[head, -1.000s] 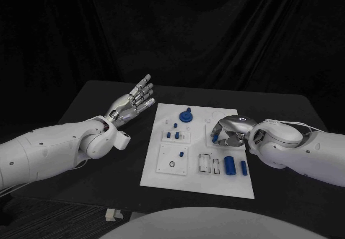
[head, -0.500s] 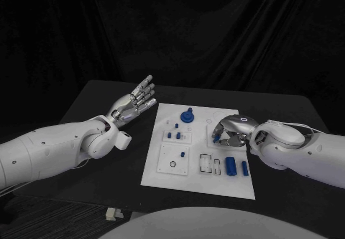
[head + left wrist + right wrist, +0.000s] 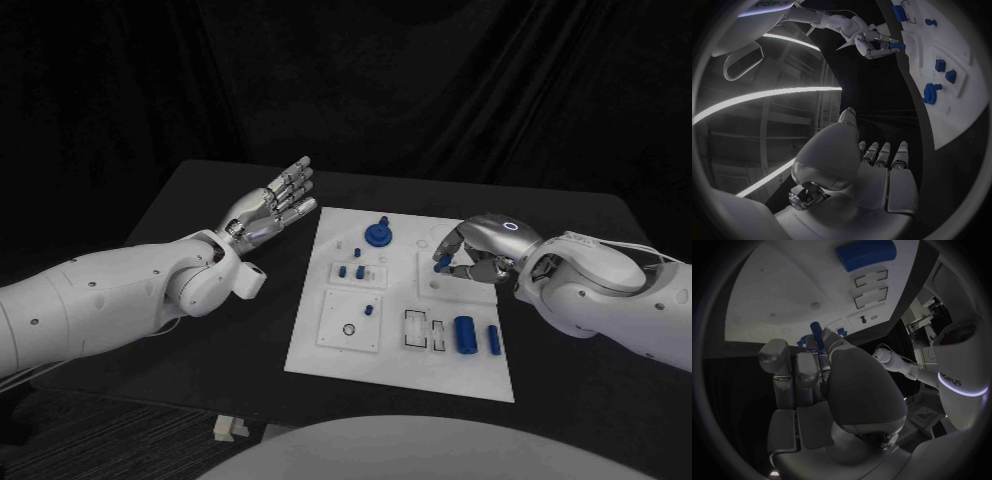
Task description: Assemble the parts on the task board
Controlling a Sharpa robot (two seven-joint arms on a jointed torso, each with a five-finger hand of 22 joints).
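Two hands over a black table (image 3: pixel 173 190), white task board (image 3: pixel 320 355) between them. Right hand (image 3: pixel 480 255) above the board's right half, fingers curled in, pinching a small blue part (image 3: pixel 441 264) at the tips; same part seen in the right wrist view as a short blue peg (image 3: pixel 816 334) standing up between thumb and fingers. Left hand (image 3: pixel 270 205) off the board's left edge, raised, fingers straight and apart, holding nothing. Other pieces on the board: a round blue knob (image 3: pixel 376 234) near the far edge, two small blue pegs (image 3: pixel 348 270) in the middle, a larger blue cylinder (image 3: pixel 464 333) and a slim one (image 3: pixel 492 338) near the right edge.

Probably light, stiff and smooth, that pinched peg: easy to twist or slip in a fingertip hold. Best taken round its middle or upper end, lower end left free for a socket. Little weight, so a gentle squeeze likely enough; too loose, and likely to tilt off line.
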